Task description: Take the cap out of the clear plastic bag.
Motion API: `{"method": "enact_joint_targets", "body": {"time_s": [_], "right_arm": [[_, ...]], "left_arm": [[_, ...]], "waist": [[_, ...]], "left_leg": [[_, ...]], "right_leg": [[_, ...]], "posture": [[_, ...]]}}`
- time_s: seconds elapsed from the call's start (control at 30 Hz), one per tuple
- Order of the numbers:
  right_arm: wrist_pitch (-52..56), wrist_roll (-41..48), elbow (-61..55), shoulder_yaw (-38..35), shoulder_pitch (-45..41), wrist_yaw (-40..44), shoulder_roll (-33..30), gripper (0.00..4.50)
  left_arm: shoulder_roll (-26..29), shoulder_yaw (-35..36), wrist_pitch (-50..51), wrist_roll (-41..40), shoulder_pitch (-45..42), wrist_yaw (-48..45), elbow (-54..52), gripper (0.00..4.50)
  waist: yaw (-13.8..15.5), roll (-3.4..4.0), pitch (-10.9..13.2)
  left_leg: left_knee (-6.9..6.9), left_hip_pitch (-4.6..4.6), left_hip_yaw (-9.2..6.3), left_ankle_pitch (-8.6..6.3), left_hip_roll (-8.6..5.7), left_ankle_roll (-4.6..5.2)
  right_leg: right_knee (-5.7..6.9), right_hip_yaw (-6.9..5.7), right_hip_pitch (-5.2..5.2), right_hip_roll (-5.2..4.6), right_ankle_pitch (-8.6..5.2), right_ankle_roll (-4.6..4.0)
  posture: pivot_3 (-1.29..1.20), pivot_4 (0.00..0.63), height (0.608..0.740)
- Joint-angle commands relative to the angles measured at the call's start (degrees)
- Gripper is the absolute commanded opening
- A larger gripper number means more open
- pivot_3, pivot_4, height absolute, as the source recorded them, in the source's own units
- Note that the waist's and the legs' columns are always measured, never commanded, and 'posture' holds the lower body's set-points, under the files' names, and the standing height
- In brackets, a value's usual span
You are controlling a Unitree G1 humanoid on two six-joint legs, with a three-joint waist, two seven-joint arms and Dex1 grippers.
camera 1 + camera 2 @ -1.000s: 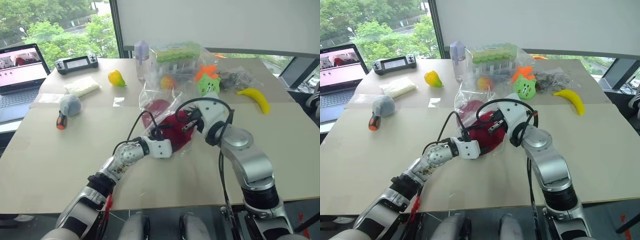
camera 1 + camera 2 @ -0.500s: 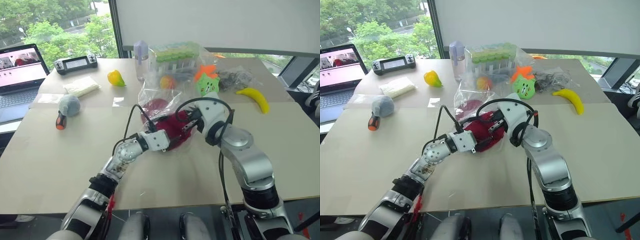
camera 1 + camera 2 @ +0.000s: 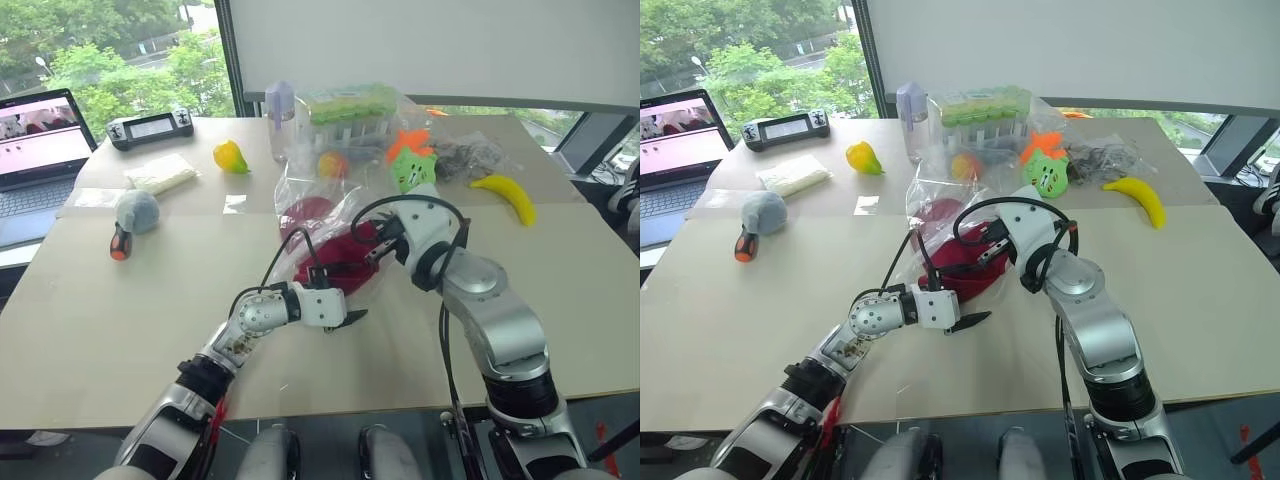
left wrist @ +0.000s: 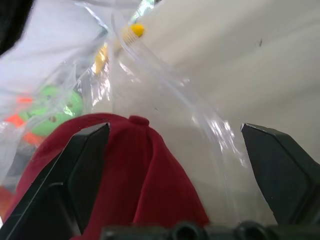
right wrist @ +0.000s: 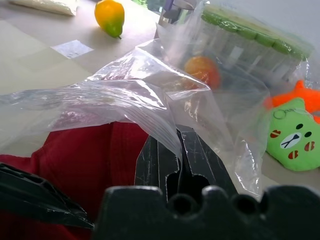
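Note:
The maroon cap (image 3: pixel 340 255) lies inside the clear plastic bag (image 3: pixel 310 200) at the middle of the table; it also shows in the left wrist view as the cap (image 4: pixel 125 175). My left gripper (image 3: pixel 345 296) is open at the bag's near side, its fingers (image 4: pixel 70 180) standing wide on either side of the cap's crown behind the bag film (image 4: pixel 170 90). My right gripper (image 5: pixel 178 137) is shut on a fold of the bag (image 5: pixel 125 100) just above the cap (image 5: pixel 90 165), holding the plastic lifted.
Behind the bag stand a lilac-topped bottle (image 3: pixel 282 115), a bagged rack of green-topped tubes (image 3: pixel 350 108), an orange fruit (image 3: pixel 333 163) and a green toy (image 3: pixel 415 166). A banana (image 3: pixel 508 197) lies to the right. A yellow fruit (image 3: pixel 231 156), a grey toy (image 3: pixel 135 212) and a laptop (image 3: pixel 40 150) are on the left.
My left gripper pushed in against the cap half a second ago and has since drawn back toward me, still open. The right gripper and the cap have stayed put.

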Motion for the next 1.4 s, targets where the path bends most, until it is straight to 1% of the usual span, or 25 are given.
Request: {"method": "enact_joint_targets", "body": {"time_s": [0.03,0.1,0.17,0.23,0.37,0.47,0.53,0.57,0.63,0.73,0.83,0.93,1.0,1.23,1.3,1.4], "right_arm": [[-0.40,-0.30,-2.37,-1.25,-0.40,-0.42,-0.31,0.03],[-0.36,-0.29,-2.45,-1.31,-0.37,-0.41,-0.31,0.03],[-0.37,-0.32,-2.47,-1.28,-0.32,-0.36,-0.38,0.03],[-0.36,-0.32,-2.48,-1.27,-0.33,-0.29,-0.45,0.03],[-0.37,-0.29,-2.45,-1.18,-0.35,-0.21,-0.46,0.03],[-0.44,-0.29,-2.39,-1.08,-0.36,-0.20,-0.40,0.03],[-0.45,-0.33,-2.29,-0.98,-0.47,-0.20,-0.37,0.03],[-0.48,-0.35,-2.24,-0.95,-0.50,-0.21,-0.37,0.03],[-0.51,-0.41,-2.21,-0.90,-0.52,-0.21,-0.41,0.03],[-0.59,-0.48,-2.14,-0.91,-0.44,-0.23,-0.47,0.03],[-0.74,-0.47,-1.96,-0.86,-0.39,-0.29,-0.32,0.03],[-0.91,-0.47,-1.64,-0.74,-0.54,-0.32,-0.13,0.03],[-0.97,-0.50,-1.53,-0.70,-0.63,-0.32,-0.10,0.03],[-0.80,-0.66,-1.73,-0.86,-0.66,-0.44,-0.14,0.03],[-0.78,-0.75,-1.75,-0.91,-0.69,-0.54,-0.05,0.03],[-0.76,-0.87,-1.78,-0.90,-0.65,-0.56,-0.05,0.03]], "left_arm": [[-0.54,1.41,1.83,2.06,-1.53,3.60,-0.98,4.50],[-0.80,2.12,2.60,2.28,-1.64,4.93,-1.25,4.50],[-1.56,3.22,3.02,0.32,-1.33,5.34,-2.14,4.50],[-1.29,3.53,2.77,1.29,-1.42,6.25,-2.86,4.50],[-1.40,3.95,3.29,0.75,-1.34,5.99,-3.15,4.50],[-2.63,4.27,3.53,-5.15,-0.19,2.30,-4.39,4.50],[-2.80,3.87,3.90,-13.91,1.75,-4.54,-7.94,4.50],[-2.26,3.96,3.85,-15.93,2.25,-6.58,-9.01,4.50],[-0.54,4.88,3.18,-18.61,2.81,-9.77,-10.05,4.50],[1.48,7.14,2.37,-20.15,2.44,-11.26,-9.03,4.50],[1.56,8.26,0.18,-17.95,1.48,-9.03,-4.07,4.50],[-0.68,8.69,-0.75,-14.41,-0.31,-4.24,1.75,4.50],[-1.61,7.70,-2.48,-12.60,-1.29,-3.77,4.22,4.50],[-2.08,5.01,-5.40,-7.77,-0.67,-3.26,5.15,4.50],[-1.65,4.21,-6.05,-5.32,-0.65,-2.28,4.91,4.50],[-0.77,3.75,-5.70,1.17,-1.55,2.85,4.41,4.50]], "waist": [[0.02,0.00,0.00],[0.00,0.00,0.00],[-0.03,0.00,0.00],[-0.04,0.00,0.00],[-0.05,0.00,0.00],[-0.04,0.00,0.00],[-0.14,0.00,0.00],[-0.14,0.00,0.00],[-0.16,0.00,0.00],[-0.19,0.00,0.00],[-0.16,0.00,0.00],[0.33,0.00,0.00],[0.58,0.00,0.00],[0.52,0.00,0.00],[0.51,0.00,0.00],[0.49,0.00,0.00]], "left_leg": [[0.00,0.00,0.00,0.00,0.00,0.00],[0.00,0.00,0.00,0.00,0.00,0.00],[0.00,0.00,0.00,0.00,0.00,0.00],[0.00,0.00,0.00,0.00,0.00,0.00],[0.00,0.00,0.00,0.00,0.00,0.00],[0.00,0.00,0.00,0.00,0.00,0.00],[0.00,0.00,-0.01,0.00,0.01,0.00],[0.00,0.00,0.00,0.00,0.02,0.00],[-0.01,-0.01,-0.01,0.01,0.03,-0.01],[-0.01,0.00,-0.01,0.02,0.02,-0.03],[0.00,0.01,-0.02,0.01,0.01,-0.02],[0.02,0.02,-0.06,0.01,-0.01,-0.02],[0.03,0.02,-0.05,0.01,-0.02,-0.02],[0.01,-0.01,-0.03,0.01,-0.01,-0.02],[0.01,-0.01,-0.03,0.01,-0.01,-0.02],[0.01,-0.01,-0.04,0.01,-0.01,-0.01]], "right_leg": [[0.01,0.00,0.00,0.00,0.00,0.00],[0.02,0.00,0.01,0.00,0.00,0.00],[0.03,0.00,0.00,0.00,0.00,0.00],[0.03,0.00,-0.02,0.00,0.00,0.00],[0.02,0.01,-0.01,0.00,0.00,0.00],[0.02,0.00,-0.01,0.00,0.00,0.00],[0.02,0.01,-0.01,0.00,0.00,0.00],[0.03,0.03,-0.03,-0.01,0.00,0.00],[0.02,0.03,-0.05,-0.01,0.00,0.00],[0.00,0.04,-0.05,-0.01,0.00,-0.01],[0.01,0.04,-0.04,-0.01,0.00,-0.02],[0.00,-0.01,0.01,-0.01,0.01,-0.02],[0.00,-0.04,0.03,-0.01,0.01,-0.01],[0.02,-0.07,0.02,-0.01,0.01,-0.01],[0.00,-0.07,0.02,-0.01,0.01,-0.01],[-0.01,-0.07,0.02,-0.01,0.01,-0.01]], "posture": [[0.00,0.150,0.740],[0.00,0.150,0.740],[0.00,0.150,0.740],[0.00,0.150,0.740],[0.00,0.150,0.740],[0.00,0.150,0.740],[0.00,0.150,0.740],[0.00,0.150,0.740],[0.00,0.150,0.740],[0.00,0.150,0.740],[0.00,0.150,0.740],[0.00,0.150,0.740],[0.00,0.150,0.740],[0.00,0.150,0.740],[0.00,0.150,0.740],[0.00,0.150,0.740]]}}
